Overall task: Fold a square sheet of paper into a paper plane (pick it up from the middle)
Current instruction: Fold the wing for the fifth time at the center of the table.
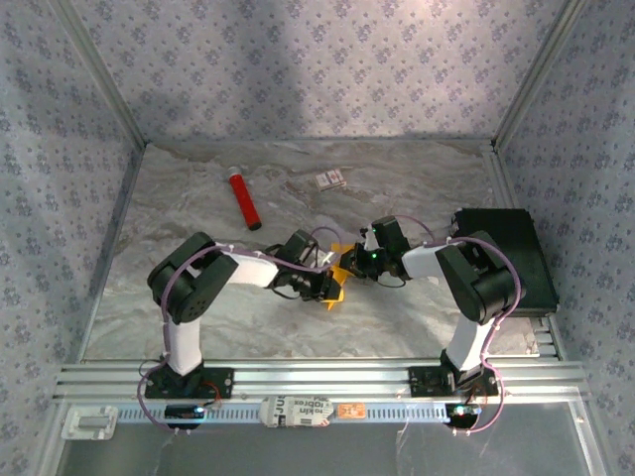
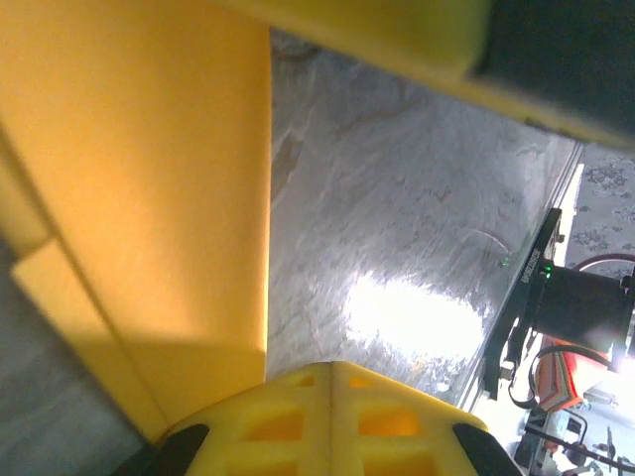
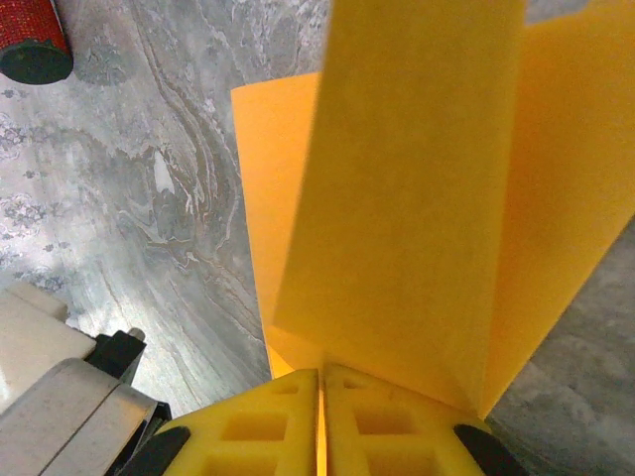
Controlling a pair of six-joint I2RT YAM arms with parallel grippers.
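Observation:
The square sheet of paper [image 1: 340, 271], orange-yellow and folded into layers, rests on the table between both arms at the middle. In the right wrist view the folded sheet [image 3: 417, 198] fans up from my right gripper [image 3: 321, 372], which is shut on it, a thin orange edge showing between the pads. My right gripper [image 1: 361, 263] comes at the sheet from the right. My left gripper [image 1: 328, 286] meets it from the lower left. My left gripper [image 2: 332, 365] is shut with nothing seen in its seam, and the sheet [image 2: 149, 178] stands just to its left. No paper plane shape can be made out.
A red tube [image 1: 244, 200] lies at the back left, its end also in the right wrist view [image 3: 30, 35]. A small white card [image 1: 331, 179] lies behind the grippers. A black box [image 1: 511, 258] sits by the right wall. Marbled tabletop [image 2: 397, 198] lies below.

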